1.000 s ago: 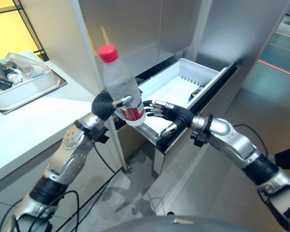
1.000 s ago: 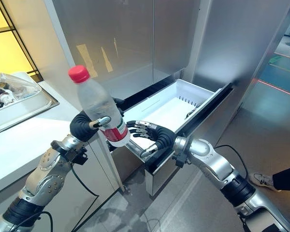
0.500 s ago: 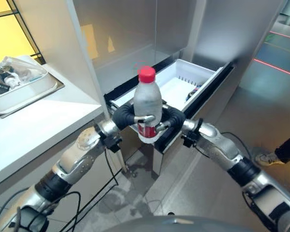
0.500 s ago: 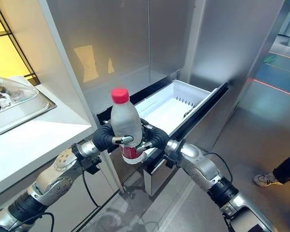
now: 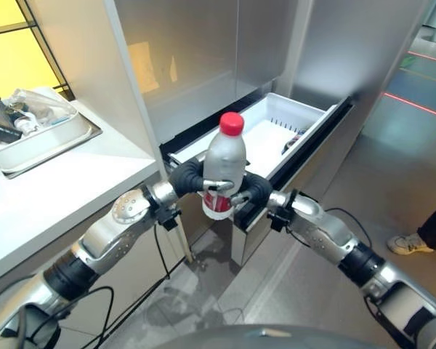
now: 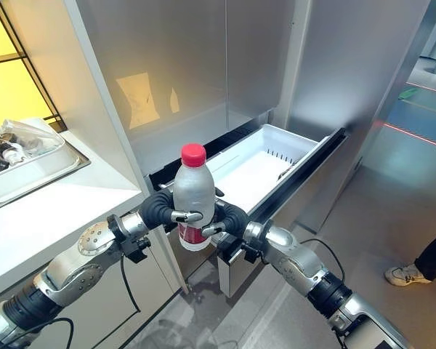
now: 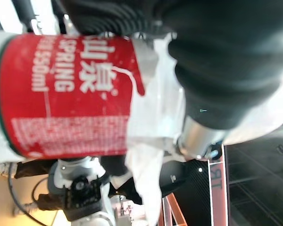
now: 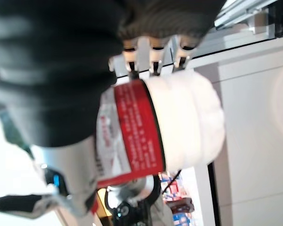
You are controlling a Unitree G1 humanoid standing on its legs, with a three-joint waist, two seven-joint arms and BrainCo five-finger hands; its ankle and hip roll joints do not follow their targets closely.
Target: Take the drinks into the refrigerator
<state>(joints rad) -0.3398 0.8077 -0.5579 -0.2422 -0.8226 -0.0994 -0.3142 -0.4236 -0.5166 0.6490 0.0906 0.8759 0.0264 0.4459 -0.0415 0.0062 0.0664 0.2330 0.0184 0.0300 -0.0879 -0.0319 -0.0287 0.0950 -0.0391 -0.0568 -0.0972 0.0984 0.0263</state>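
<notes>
A clear plastic water bottle (image 5: 222, 163) with a red cap and a red label stands upright between my two hands, just in front of the open white fridge drawer (image 5: 272, 116). My left hand (image 5: 185, 177) has its fingers curled round the bottle from the left. From the right, my right hand (image 5: 254, 190) is held open at the bottle's lower part. Up close, the red label (image 7: 70, 94) shows beside my left hand (image 7: 226, 56) in the left wrist view. The right wrist view has my right hand's fingers (image 8: 151, 59) spread open by the bottle (image 8: 184, 122).
A dark item (image 5: 294, 139) lies at the drawer's far right. Steel fridge doors (image 5: 196, 43) rise behind the drawer. A white counter (image 5: 58, 189) at the left carries a metal tray with a bin of packets (image 5: 29, 131). A person's shoe (image 5: 407, 243) is on the floor at right.
The bottle has gone from tilted at the left to upright in the middle before the drawer. My right hand, earlier open beside it, has come closer to it.
</notes>
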